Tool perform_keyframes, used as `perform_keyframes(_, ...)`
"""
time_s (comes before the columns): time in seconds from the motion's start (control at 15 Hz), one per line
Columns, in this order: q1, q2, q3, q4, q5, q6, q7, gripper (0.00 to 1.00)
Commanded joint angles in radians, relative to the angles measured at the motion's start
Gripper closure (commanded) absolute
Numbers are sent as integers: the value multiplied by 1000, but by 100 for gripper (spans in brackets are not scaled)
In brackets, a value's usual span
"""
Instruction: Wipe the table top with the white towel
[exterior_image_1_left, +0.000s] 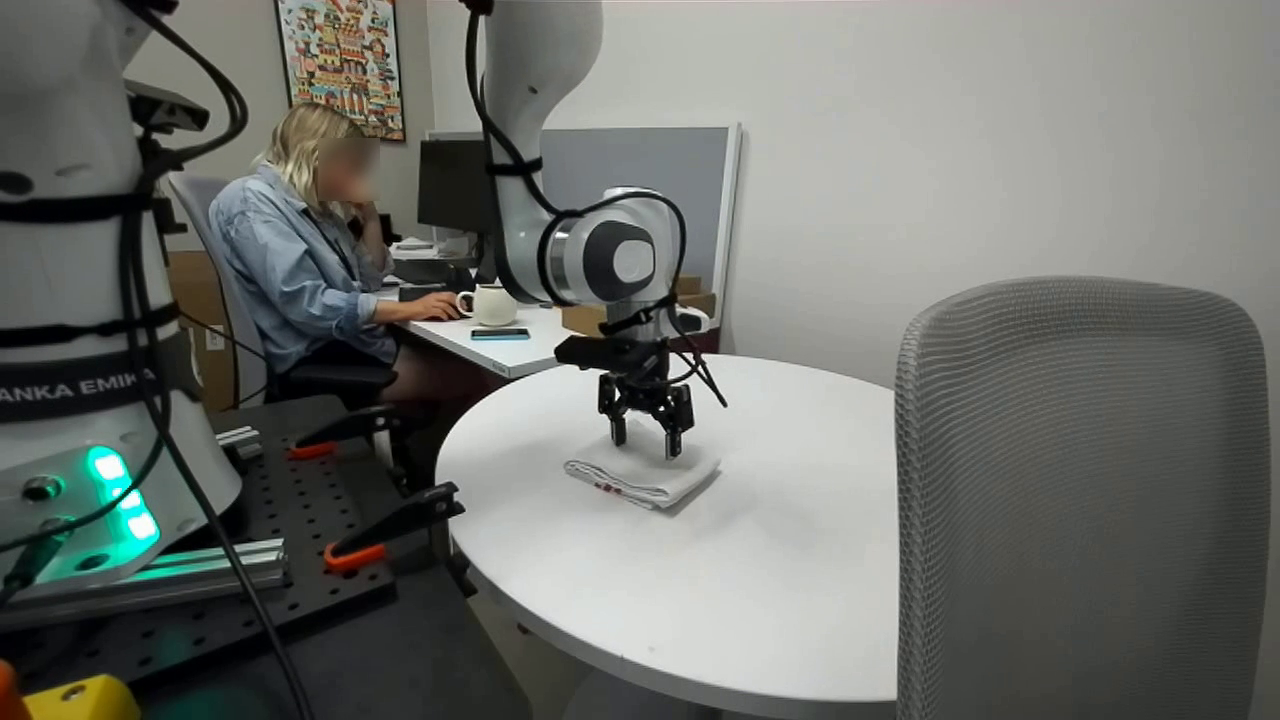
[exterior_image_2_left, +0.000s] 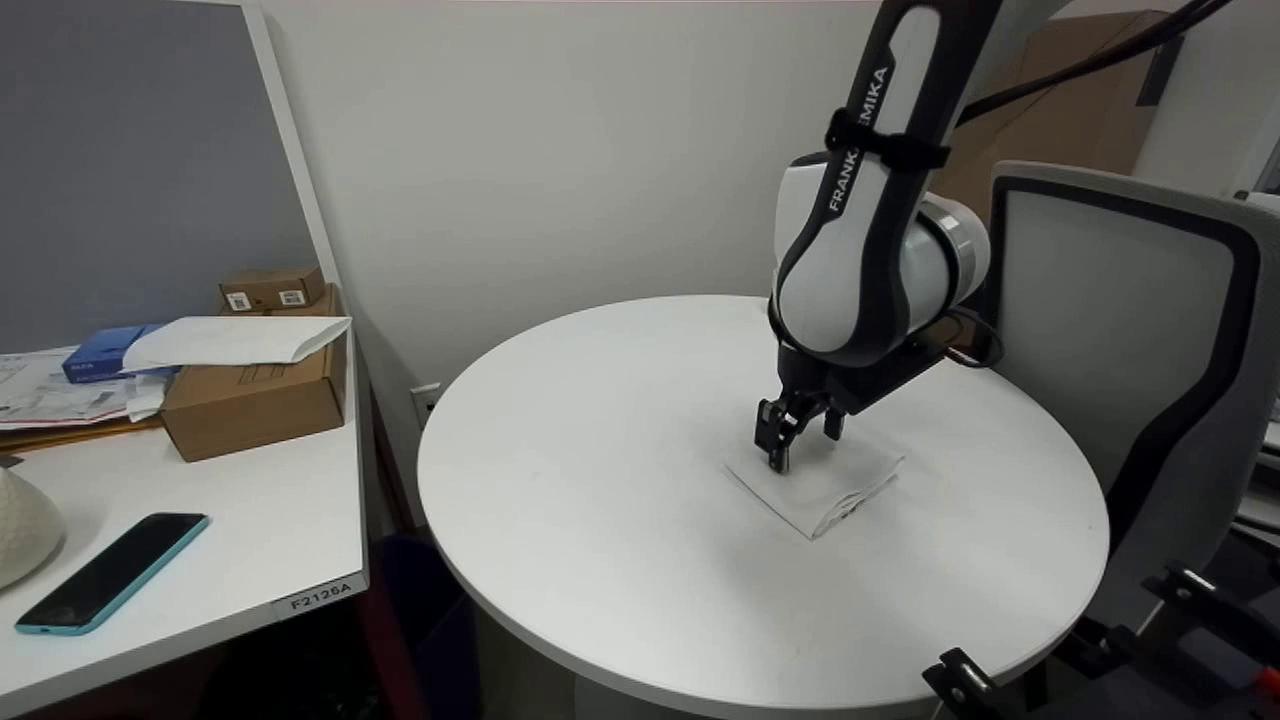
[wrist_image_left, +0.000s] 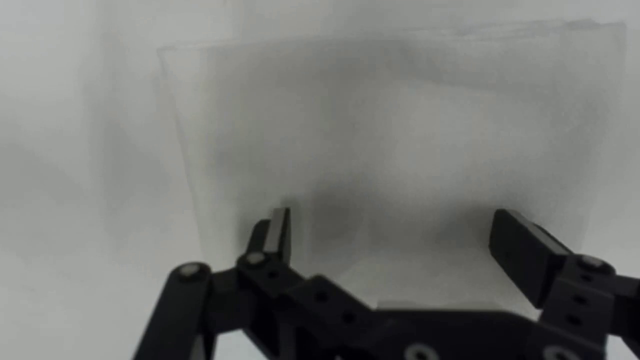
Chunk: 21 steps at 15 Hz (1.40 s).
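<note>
Close up, in the bottom left corner of an exterior view, is part of a yellow box (exterior_image_1_left: 85, 700). Behind it is the robot's big white base (exterior_image_1_left: 70, 265), with bright green lights (exterior_image_1_left: 130, 498) near the bottom. Next to the base is a black board (exterior_image_1_left: 305, 500) full of little holes, with two black and orange clamps (exterior_image_1_left: 395, 524) at its edge. Farther back, a woman (exterior_image_1_left: 290, 255) in a blue shirt sits at a white desk (exterior_image_1_left: 515, 354). A bright picture (exterior_image_1_left: 345, 65) hangs behind her. On the desk are a white mug (exterior_image_1_left: 494, 307) and, just in front, a blue phone (exterior_image_1_left: 500, 334).

Then comes the round white table (exterior_image_1_left: 790, 560). The white towel (exterior_image_1_left: 640, 484) lies on top of it, folded flat, with small red marks on one edge. The robot's white arm (exterior_image_1_left: 545, 75) hangs over the table, and its black gripper (exterior_image_1_left: 646, 447) points down at the towel. The gripper is spread wide: in the wrist view its two fingers (wrist_image_left: 525, 257) stand far apart, with the towel showing between them. I cannot tell if they touch it. Behind the arm are a gray board (exterior_image_1_left: 640, 165) and some brown boxes (exterior_image_1_left: 583, 320). Last, on the far right, is the tall back of a gray chair (exterior_image_1_left: 1080, 480), hiding the table's right side.
</note>
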Motion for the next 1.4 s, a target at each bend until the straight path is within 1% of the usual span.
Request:
perform_keyframes(0.0, 25, 68, -22, 49, 29, 16, -41, 0)
perform_keyframes(0.07, 25, 78, -24, 54, 29, 18, -43, 5)
perform_keyframes(0.13, 24, 84, -27, 56, 29, 22, -47, 26)
perform_keyframes(0.2, 24, 89, -29, 58, 28, 25, -49, 30)
perform_keyframes(0.27, 22, 88, -29, 57, 28, 28, -53, 31)
perform_keyframes(0.47, 12, 83, -28, 46, 28, 40, -64, 53)
perform_keyframes(0.67, -10, 73, -20, 33, 33, 54, -84, 77)
perform_keyframes(0.8, -22, 70, -11, 25, 37, 64, -95, 91)
perform_keyframes(1.07, -7, 79, -13, 10, 33, 69, -106, 99)
perform_keyframes(1.13, 6, 79, -18, 3, 30, 72, -103, 96)
perform_keyframes(1.33, 28, 62, -14, -19, 31, 70, -100, 95)
